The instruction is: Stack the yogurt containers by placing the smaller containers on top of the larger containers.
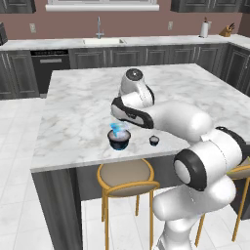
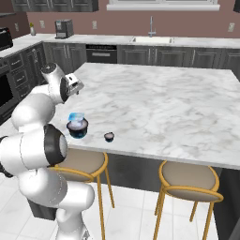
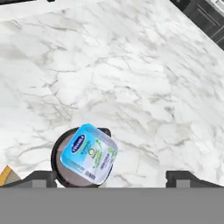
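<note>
The translucent light-blue yogurt container (image 1: 118, 128) (image 2: 76, 117) (image 3: 89, 152) rests on top of the wide dark container (image 1: 118, 141) (image 2: 77, 129) (image 3: 58, 162), sitting slightly askew. The tiny dark container (image 1: 154, 140) (image 2: 109, 137) stands alone on the marble a short way to their right, near the counter's front edge. My gripper (image 2: 76, 86) (image 3: 112, 178) hangs above and just behind the stack, apart from it. It is open, its finger tips (image 3: 41, 178) spread wide with nothing between them.
The cups stand near the front edge of the marble island (image 1: 88, 102) (image 2: 164, 103). Tan-seated stools (image 1: 124, 177) (image 2: 190, 180) stand below that edge. Dark cabinets and a sink (image 1: 102, 41) line the far wall. My own arm (image 1: 171, 119) lies low over the counter's front right.
</note>
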